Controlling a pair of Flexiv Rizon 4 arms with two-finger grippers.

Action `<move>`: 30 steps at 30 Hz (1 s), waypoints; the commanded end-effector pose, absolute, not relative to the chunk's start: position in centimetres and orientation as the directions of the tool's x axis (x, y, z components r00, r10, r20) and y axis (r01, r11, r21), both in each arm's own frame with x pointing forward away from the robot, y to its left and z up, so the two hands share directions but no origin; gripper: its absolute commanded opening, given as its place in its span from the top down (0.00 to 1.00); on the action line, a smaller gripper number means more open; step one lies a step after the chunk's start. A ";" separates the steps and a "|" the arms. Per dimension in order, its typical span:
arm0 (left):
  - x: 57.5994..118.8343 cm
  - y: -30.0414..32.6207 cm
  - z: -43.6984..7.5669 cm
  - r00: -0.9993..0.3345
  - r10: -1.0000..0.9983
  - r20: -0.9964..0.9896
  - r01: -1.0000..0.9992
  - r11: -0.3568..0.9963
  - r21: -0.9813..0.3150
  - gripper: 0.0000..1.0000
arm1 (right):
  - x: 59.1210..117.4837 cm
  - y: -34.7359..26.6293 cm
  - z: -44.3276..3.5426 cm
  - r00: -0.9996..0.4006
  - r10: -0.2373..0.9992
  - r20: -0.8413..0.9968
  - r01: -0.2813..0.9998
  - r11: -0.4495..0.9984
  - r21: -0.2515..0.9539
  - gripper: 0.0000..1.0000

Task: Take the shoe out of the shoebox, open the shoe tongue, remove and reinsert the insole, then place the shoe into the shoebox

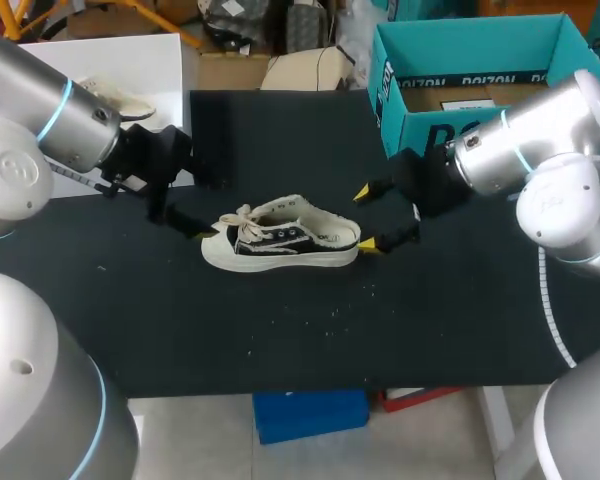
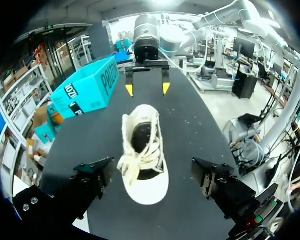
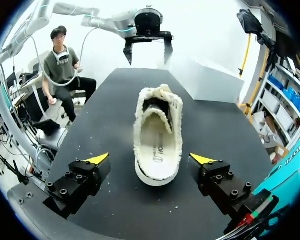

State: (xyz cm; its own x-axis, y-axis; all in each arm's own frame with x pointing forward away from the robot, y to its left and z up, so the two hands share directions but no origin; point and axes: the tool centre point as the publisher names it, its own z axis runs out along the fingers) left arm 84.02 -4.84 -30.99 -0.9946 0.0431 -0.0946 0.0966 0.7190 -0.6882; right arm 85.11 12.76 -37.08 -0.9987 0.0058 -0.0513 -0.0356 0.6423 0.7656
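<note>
The shoe (image 1: 280, 235) lies on the table (image 1: 430, 320), toe toward the left gripper (image 2: 150, 167), heel toward the right gripper (image 1: 365, 218). The shoebox (image 1: 430, 135) stands behind the shoe's heel end, beyond the right gripper, well apart.

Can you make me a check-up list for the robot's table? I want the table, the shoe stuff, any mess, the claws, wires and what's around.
Surface: black table.
Job's things: shoe stands on its sole mid-table, outside the box, with the insole inside it; teal shoebox stands open at the far right.
Clutter: small white specks in front of the shoe.
Claws: left claw open, just off the toe; right claw open, just behind the heel; neither touches the shoe.
Cables: nothing seen on the table.
Surroundings: a white box with another shoe in it reaches over the table's back left corner.
</note>
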 end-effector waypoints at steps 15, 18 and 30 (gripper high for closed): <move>83.9 -4.8 -31.1 -0.994 0.042 -0.100 0.099 0.718 -0.689 0.00 | 87.2 14.0 -40.8 -0.998 0.053 -0.028 0.006 0.549 0.836 0.00; 83.9 -4.8 -31.1 -0.994 0.042 -0.100 0.099 0.718 -0.689 0.00 | 87.2 14.2 -41.1 -0.998 0.062 -0.017 0.019 0.549 0.836 0.00; 83.9 -4.8 -31.1 -0.994 0.042 -0.100 0.099 0.718 -0.689 0.00 | 86.6 15.0 -42.4 -0.993 0.118 0.016 0.076 0.531 0.844 0.00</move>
State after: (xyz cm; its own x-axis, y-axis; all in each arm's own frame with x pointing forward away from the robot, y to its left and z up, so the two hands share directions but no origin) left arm 84.01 -4.83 -30.99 -0.9946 0.0432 -0.0946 0.0967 0.7188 -0.6885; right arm 86.76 14.53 -41.93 -0.9937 0.1099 0.0204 0.0763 0.5344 0.8418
